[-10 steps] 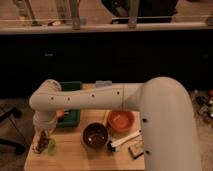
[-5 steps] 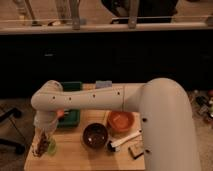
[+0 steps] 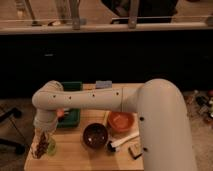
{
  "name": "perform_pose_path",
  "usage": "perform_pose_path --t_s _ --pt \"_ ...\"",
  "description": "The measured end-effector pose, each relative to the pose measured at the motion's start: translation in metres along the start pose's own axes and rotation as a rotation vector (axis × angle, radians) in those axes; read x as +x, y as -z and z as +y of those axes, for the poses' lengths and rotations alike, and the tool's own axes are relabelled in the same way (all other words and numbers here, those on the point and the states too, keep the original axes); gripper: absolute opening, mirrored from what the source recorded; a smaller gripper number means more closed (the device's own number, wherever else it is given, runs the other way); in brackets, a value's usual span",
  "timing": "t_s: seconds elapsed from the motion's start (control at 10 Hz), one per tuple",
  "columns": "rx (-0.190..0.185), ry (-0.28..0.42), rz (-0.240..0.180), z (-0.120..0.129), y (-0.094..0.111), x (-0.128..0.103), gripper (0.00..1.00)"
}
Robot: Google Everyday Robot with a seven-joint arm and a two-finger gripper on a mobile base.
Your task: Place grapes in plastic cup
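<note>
Gripper: above front-left corner of table; jaws partly open and opening.
Change: grapes had sunk slightly, beside plastic cup.
Implication: placement appeared imminent, not complete.

No legible text, even around the claw by the cup

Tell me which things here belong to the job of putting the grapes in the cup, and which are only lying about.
For the job:
- grapes, at the gripper, low at front left
- cup, right beside them

Lying about:
- brown bowl
- orange bowl
- green tray
- white tool
</note>
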Motion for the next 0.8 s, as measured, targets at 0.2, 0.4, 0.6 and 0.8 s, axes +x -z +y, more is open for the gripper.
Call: perform_pose_path --t_s 0.2,0.4,0.6,0.8 --pt "0.001 0.001 -0.009 -0.0009 -0.0012 0.0004 0.63" --pt "0.002 0.002 -0.013 -0.0011 -0.0018 0.0006 0.79" --pt "0.003 0.002 -0.016 -0.0011 -0.0023 0.0007 0.8" --pt "0.009 0.002 -0.013 -0.0007 -0.0019 0.0005 0.8"
